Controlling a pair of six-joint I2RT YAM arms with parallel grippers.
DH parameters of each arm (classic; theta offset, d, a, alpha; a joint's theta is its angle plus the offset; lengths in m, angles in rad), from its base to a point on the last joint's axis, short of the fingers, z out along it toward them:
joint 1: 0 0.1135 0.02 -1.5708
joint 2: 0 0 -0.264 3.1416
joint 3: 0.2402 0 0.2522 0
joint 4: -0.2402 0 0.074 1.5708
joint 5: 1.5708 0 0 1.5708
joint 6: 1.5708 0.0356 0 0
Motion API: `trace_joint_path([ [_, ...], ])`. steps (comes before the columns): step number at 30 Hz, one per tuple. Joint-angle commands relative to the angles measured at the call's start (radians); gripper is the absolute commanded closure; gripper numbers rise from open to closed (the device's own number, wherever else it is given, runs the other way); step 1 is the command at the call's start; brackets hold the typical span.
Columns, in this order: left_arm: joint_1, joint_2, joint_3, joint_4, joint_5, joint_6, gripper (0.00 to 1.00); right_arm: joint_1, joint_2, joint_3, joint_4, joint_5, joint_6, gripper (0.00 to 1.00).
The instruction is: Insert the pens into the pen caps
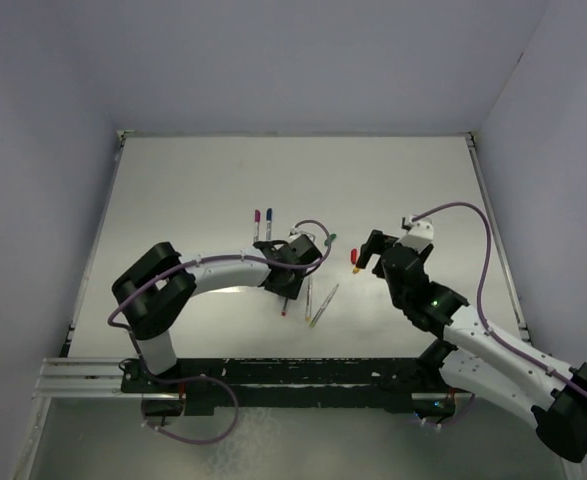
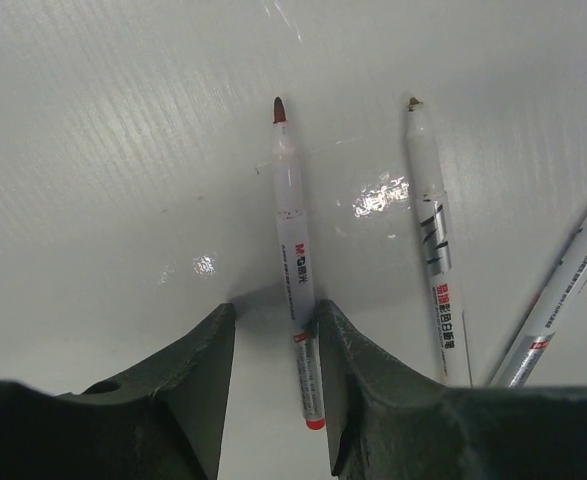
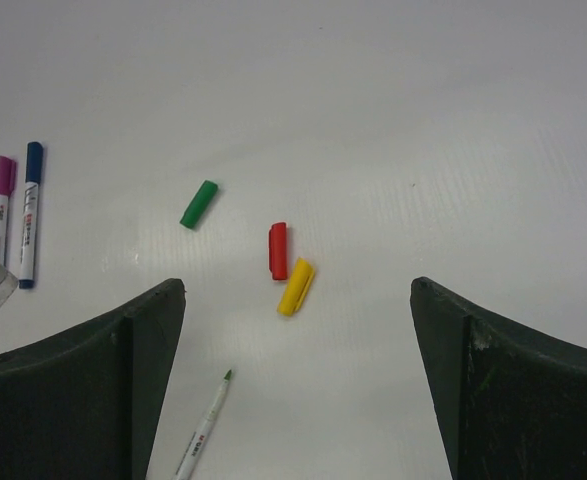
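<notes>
My left gripper (image 2: 275, 318), part open and clasping nothing, straddles a red-tipped pen (image 2: 291, 240) lying on the white table (image 2: 123, 150) — a red "M" on its barrel, finer print unreadable — while my right gripper (image 3: 298, 285), spread wide and empty, hangs over the red cap (image 3: 278, 250) and the yellow cap (image 3: 295, 287) just beside it.

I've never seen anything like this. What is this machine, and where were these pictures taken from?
It is two robot arms bolted to a table. One picture looks down from above; the others come from a camera on each wrist. The left pincer is open astride a red-tipped pen, holding nothing; two uncapped pens lie beside it. The right pincer hangs open above a red cap and yellow cap, a green cap nearby. A purple pen and a blue pen already wear caps.
</notes>
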State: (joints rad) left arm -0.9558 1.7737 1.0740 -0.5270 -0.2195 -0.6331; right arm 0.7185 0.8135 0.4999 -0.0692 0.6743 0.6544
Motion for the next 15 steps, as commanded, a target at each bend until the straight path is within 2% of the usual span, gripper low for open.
trace_joint_path([
  [1,0.006,0.076,-0.037,-0.082,0.081,0.022,0.59,-0.004,0.001,0.053,-0.027,0.078,0.034,0.05],
  [15,0.006,0.163,-0.036,-0.066,0.178,0.052,0.65,-0.004,-0.005,0.080,-0.047,0.125,0.051,0.04],
])
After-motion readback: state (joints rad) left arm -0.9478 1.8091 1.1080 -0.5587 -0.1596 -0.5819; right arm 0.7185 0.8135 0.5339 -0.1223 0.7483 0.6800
